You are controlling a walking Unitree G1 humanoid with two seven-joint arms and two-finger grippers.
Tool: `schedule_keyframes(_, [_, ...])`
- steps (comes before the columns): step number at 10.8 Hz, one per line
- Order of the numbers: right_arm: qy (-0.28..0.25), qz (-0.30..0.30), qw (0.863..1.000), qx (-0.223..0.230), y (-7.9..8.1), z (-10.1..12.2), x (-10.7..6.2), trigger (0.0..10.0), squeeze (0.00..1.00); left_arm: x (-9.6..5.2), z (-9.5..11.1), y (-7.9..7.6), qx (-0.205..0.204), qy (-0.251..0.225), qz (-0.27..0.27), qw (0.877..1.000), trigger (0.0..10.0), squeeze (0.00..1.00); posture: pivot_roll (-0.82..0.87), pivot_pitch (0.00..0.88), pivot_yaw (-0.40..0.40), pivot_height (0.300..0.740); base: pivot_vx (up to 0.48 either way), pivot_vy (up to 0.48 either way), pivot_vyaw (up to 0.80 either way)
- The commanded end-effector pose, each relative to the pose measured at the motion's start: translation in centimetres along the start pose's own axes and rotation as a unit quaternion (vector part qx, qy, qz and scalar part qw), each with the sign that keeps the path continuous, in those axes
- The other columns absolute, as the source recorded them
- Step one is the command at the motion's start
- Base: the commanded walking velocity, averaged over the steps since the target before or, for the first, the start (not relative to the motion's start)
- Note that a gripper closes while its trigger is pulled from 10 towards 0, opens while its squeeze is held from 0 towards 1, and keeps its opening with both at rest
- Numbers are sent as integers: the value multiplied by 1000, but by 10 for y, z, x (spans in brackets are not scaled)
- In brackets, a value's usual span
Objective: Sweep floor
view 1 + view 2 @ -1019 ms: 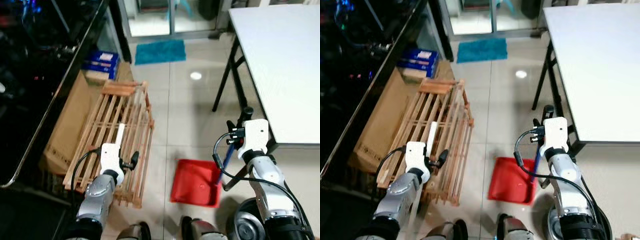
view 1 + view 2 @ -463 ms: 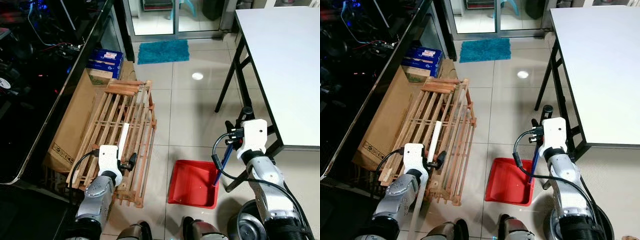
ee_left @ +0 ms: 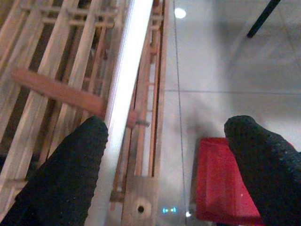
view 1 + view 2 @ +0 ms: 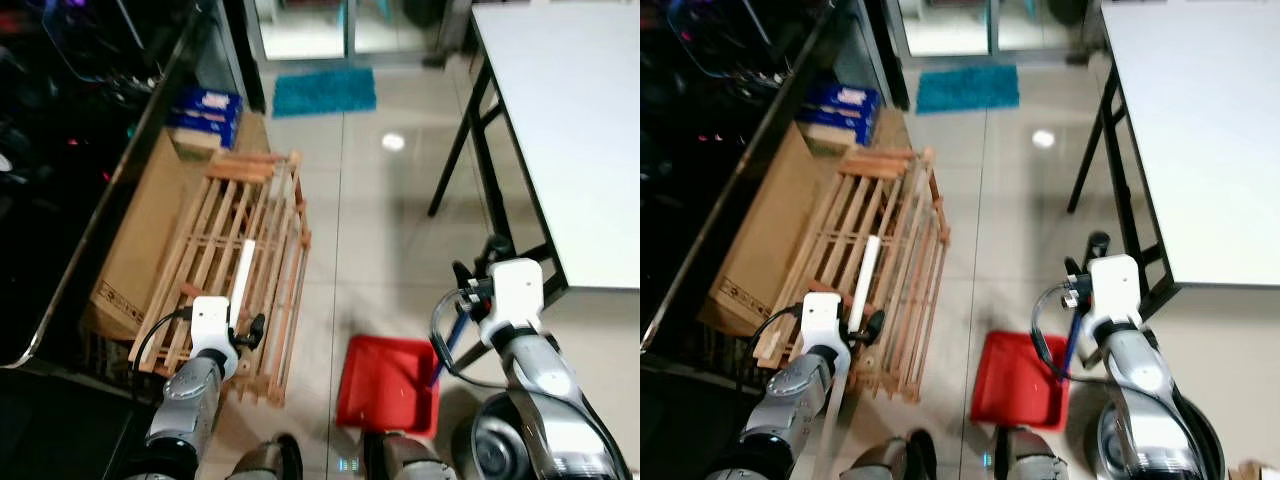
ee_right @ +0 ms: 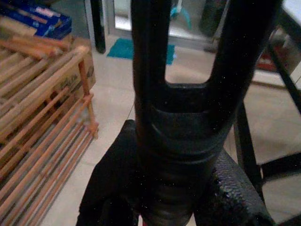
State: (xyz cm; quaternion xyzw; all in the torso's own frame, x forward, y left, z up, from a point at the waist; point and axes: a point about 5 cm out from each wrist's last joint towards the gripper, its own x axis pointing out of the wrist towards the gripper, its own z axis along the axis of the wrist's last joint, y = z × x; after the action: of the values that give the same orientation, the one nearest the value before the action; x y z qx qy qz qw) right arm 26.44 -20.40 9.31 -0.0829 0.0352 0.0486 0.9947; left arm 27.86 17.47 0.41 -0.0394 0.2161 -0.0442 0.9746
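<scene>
Looking down from the head camera, the left eye view shows a pale tiled floor with a red dustpan lying flat just ahead of the robot's feet. The right gripper sits above the dustpan's right edge, closed round the dark top of its blue handle, which slants down to the pan. On the robot's left, the left gripper is held above the near end of a wooden slatted crate and a white stick, the broom's handle as far as can be told, rises from it across the slats. A cardboard box leans behind the crate against a dark glass-topped cabinet, with a blue package further back and a teal mat by the doorway. A white table on black legs fills the right side. In the right eye view the same layout appears, with the dustpan touching no other object on the floor. From the left wrist view, the two black fingers stand wide apart; the white stick runs just beside one finger, touching its inner edge, while the other finger is well clear of it over the dustpan's corner, so a firm grip cannot be confirmed. From the right wrist view, the black fingers are wrapped tightly around the forked black grip at the handle's top.
</scene>
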Motion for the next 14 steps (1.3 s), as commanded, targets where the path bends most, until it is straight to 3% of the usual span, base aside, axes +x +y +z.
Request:
schedule_keyframes(1, [-6, -2, 1000, 4, -2, 5, -6, 10000, 0, -2, -6, 7, 1, 12, 10, 1000, 10000, 0, -254, 288, 91, 740, 0, 0, 0])
schedule_keyframes(7, [33, -8, 999, -1, -9, 1, -38, 10000, 0, 10, 7, 13, 31, 18, 18, 999, 10000, 0, -289, 373, 75, 740, 0, 0, 0])
schedule_keyframes(12, [49, -6, 999, -5, -13, 3, -47, 10000, 0, 8, 3, 27, 35, 25, 51, 998, 10000, 0, -302, 408, 55, 740, 0, 0, 0])
schedule_keyframes(13, [51, -5, 999, -6, -13, 4, -49, 10000, 0, 8, 4, 28, 37, 25, 53, 998, 10000, 118, -302, 411, 54, 740, 0, 0, 0])
schedule_keyframes(14, [54, -4, 999, -6, -14, 4, -49, 10000, 0, 9, 9, 30, 39, 14, 58, 997, 10000, 557, -302, 414, 51, 740, 0, 0, 0])
